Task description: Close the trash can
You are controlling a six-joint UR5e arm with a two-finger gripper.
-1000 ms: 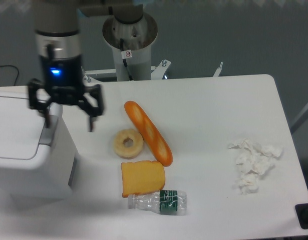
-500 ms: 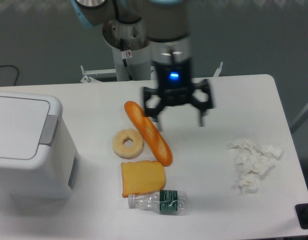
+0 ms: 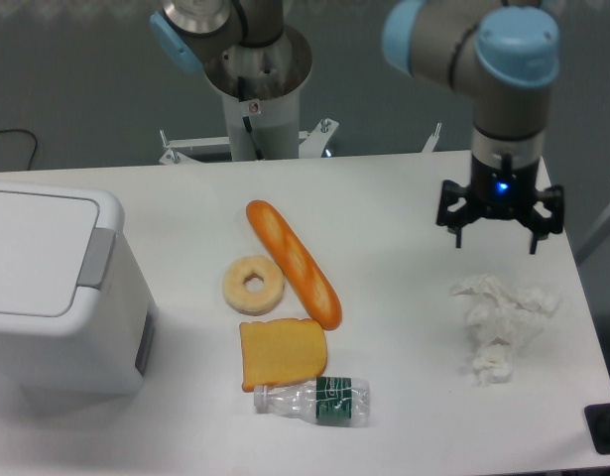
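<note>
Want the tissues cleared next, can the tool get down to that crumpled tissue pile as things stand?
Probably yes. The tool hangs open high above the crumpled tissue pile near the table's right edge, and nothing lies between them; the bread items sit well to the left.

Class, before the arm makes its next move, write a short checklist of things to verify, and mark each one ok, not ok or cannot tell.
1. Trash can lid lies flat and shut: ok.
2. Grey latch tab fully caught: cannot tell.
3. Gripper open and holding nothing: ok.
4. Gripper away from the bin, above the crumpled tissue: ok.
5. Baguette, donut, bread slice and bottle lie apart from the bin: ok.
</note>
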